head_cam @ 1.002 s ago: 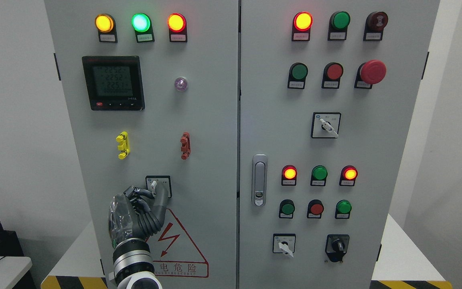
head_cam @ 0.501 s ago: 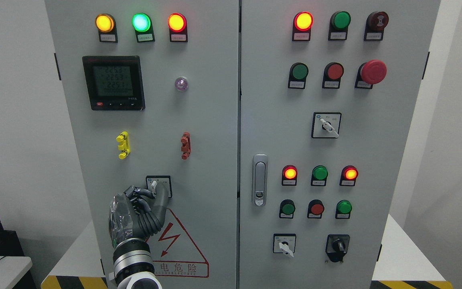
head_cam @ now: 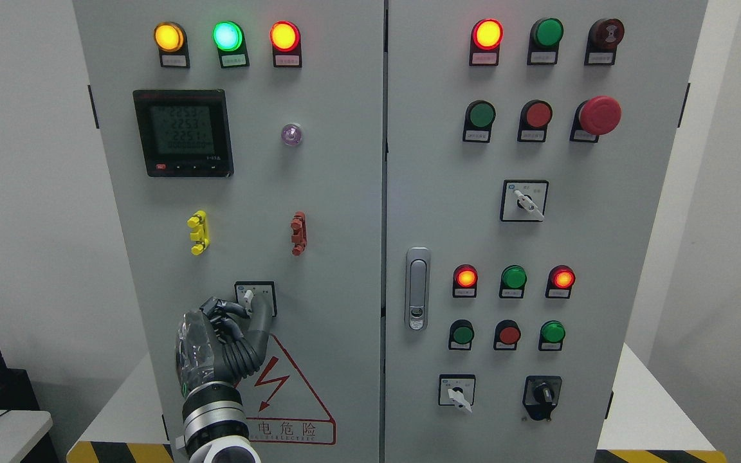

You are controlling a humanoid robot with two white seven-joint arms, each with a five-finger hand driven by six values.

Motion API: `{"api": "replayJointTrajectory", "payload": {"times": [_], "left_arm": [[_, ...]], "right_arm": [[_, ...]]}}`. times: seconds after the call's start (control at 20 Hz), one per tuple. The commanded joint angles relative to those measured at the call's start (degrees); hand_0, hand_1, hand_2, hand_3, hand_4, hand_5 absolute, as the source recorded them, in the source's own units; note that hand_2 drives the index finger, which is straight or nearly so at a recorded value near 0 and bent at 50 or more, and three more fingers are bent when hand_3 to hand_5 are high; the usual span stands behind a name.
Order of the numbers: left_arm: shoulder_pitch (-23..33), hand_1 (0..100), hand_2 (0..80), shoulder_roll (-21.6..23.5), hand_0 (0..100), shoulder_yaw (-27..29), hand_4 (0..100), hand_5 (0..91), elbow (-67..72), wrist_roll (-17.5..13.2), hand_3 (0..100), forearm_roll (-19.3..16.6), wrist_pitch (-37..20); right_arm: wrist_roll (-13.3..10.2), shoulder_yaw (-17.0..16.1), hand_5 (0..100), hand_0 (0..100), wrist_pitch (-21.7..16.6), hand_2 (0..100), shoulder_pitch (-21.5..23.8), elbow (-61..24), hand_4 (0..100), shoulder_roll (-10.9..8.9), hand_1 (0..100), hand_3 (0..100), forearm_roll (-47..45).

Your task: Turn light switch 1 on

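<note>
There are fifteen round lights and buttons (head_cam: 487, 33), four turning switches (head_cam: 523, 200), one big red stop button (head_cam: 599, 114), one meter screen (head_cam: 183, 132) and one robot hand (head_cam: 219, 344).

A tall grey metal two-door cabinet (head_cam: 345, 193) fills the middle. On its left door, the black-framed digital meter (head_cam: 183, 132) sits below a row of three round lit lamps (head_cam: 228, 36). Lower on that door is the small square rotary switch with a white knob (head_cam: 254, 297), above the red-outlined triangular warning sticker (head_cam: 293, 399). The robot's dark-fingered left hand (head_cam: 222, 341) is at the switch from lower left, fingers (head_cam: 260, 315) touching its knob. The silver door latch (head_cam: 417, 288) is on the right door, near the seam.
</note>
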Motion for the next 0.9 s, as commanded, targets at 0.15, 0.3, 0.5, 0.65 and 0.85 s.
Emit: {"api": "replayJointTrajectory", "payload": {"times": [0.15,0.3,0.5,0.65,0.85], "left_arm": [[0.20,61,61.7,-0.01,100,-0.39,100,84.4,-0.08,-0.70,100,0.01,0.08],[0.20,54,62.6,-0.09,100,-0.30,100,84.8,-0.08,-0.70,100,0.01,0.08],[0.20,38,64.2,-0.09,100,-0.30,100,85.6,-0.08,-0.70,100,0.01,-0.01],[0.20,29,64.8,-0.09,99,-0.30,100,85.8,-0.08,-0.70,100,0.01,-0.01],[0.20,27,65.0,-0.09,97,-0.30,100,85.9,-0.17,-0.70,100,0.01,-0.01]], "right_arm": [[0.00,1.32,0,12,0.04,0,-0.03,0.00,0,0.07,39,0,0.26],[0.00,1.32,0,12,0.04,0,-0.03,0.00,0,-0.02,39,0,0.26],[0.00,1.32,0,12,0.04,0,0.06,0.00,0,-0.02,39,0,0.26],[0.00,1.32,0,12,0.04,0,-0.03,0.00,0,0.07,39,0,0.26],[0.00,1.32,0,12,0.04,0,0.06,0.00,0,-0.02,39,0,0.26]]}}
